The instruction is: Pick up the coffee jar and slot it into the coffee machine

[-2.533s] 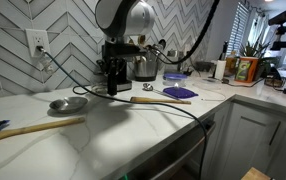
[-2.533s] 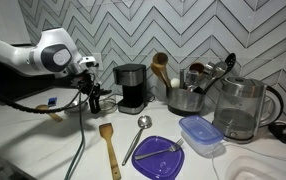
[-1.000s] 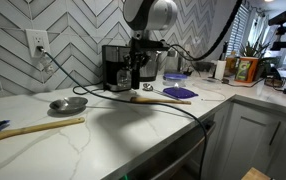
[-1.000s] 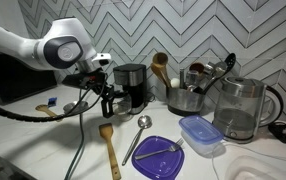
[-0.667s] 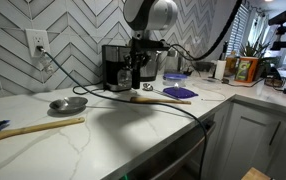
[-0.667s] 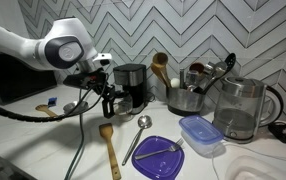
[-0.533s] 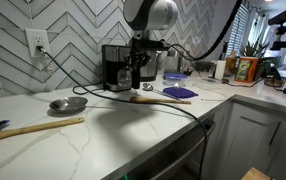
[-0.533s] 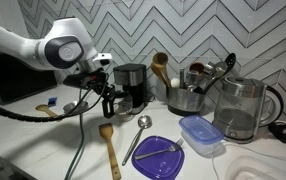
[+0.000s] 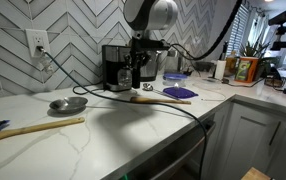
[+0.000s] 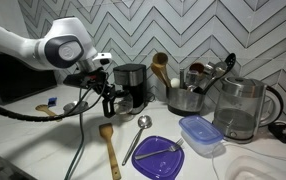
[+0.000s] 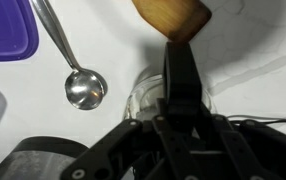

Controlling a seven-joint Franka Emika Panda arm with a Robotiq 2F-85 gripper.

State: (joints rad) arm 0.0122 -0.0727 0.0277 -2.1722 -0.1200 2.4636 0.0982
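Observation:
The coffee jar, a small clear-glass pot with a black top, hangs in my gripper just above the counter. It is right in front of the boxy black coffee machine and beside its front bay. In an exterior view the gripper and jar overlap the machine. In the wrist view my black fingers are shut around the jar's black handle, and its glass rim shows beneath. The machine's top is at the lower left.
A wooden spatula, a metal ladle and a purple plate lie in front of the machine. A steel canister of utensils, a glass kettle and a blue tub stand nearby. A metal dish and a wooden spoon lie on the counter.
Since 2.5 s ago my arm has carried the jar sideways to the front of the coffee machine. Over the last second nothing has visibly moved.

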